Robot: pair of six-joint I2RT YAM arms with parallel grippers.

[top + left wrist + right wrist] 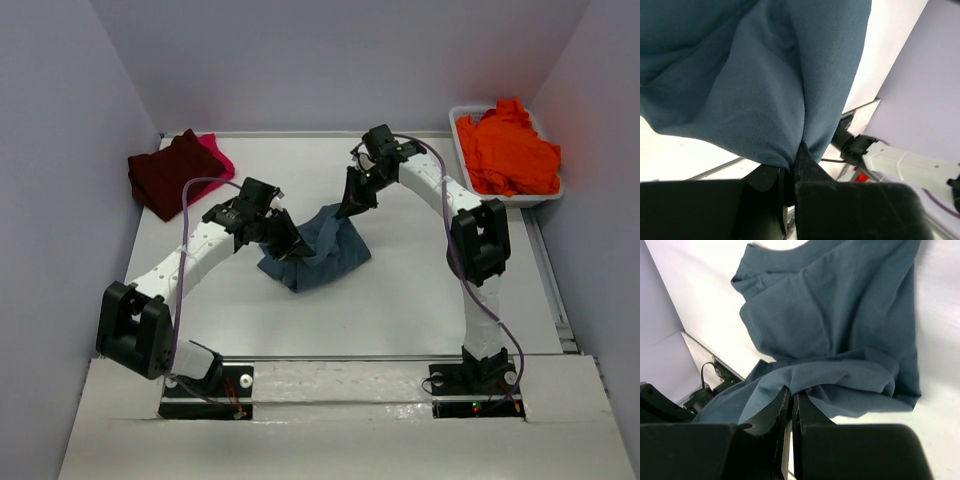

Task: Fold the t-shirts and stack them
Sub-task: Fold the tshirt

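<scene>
**Two arms hoist a blue shirt between them**

At far left a folded maroon t-shirt (168, 172) lies over a pink t-shirt (217, 153), seemingly the stack. At centre the left gripper (792, 160) and right gripper (791, 395) each pinch the teal-blue t-shirt (325, 250), its bulk sagging to the white table (400, 300), probably to spread it. An orange t-shirt (505, 150) heaps in the white tub (455, 112), right. Lilac walls enclose everything.

White table (400, 300) with teal shirt (322, 257), maroon shirt (168, 172), tub (458, 113)

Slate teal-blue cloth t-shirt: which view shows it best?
Top external: the slate teal-blue cloth t-shirt shows nearly whole, bunched up. Right wrist shows most of it close up; left wrist only a hanging fold.
</scene>
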